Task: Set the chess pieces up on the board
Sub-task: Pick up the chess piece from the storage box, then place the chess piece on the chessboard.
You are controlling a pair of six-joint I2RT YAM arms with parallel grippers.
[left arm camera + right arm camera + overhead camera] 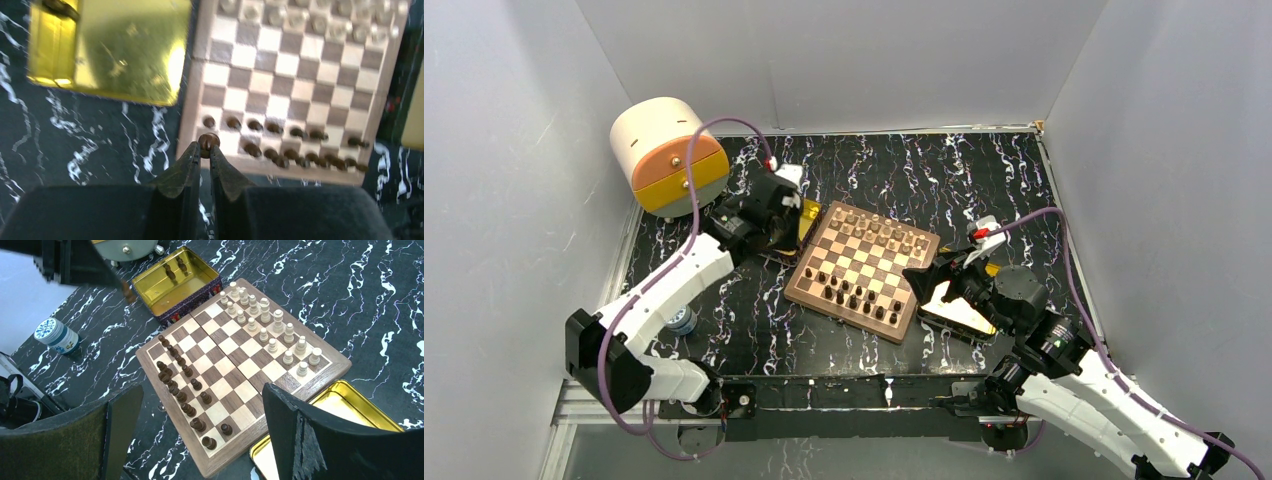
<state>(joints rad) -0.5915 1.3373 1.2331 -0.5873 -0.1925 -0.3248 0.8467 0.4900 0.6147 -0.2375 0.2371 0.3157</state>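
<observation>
Left pincer (204, 150), clamped on a dark piece (208, 141), should lower it upright, centred on the board's (280, 85) vacant edge square; right pincer (201, 389) gapes wide

no readable text anywhere, blue pattern on small can (55, 335) lid, illegible

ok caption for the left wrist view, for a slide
A dark chess piece pinched in the left fingers, with the board and a gold tin beyond.
</observation>
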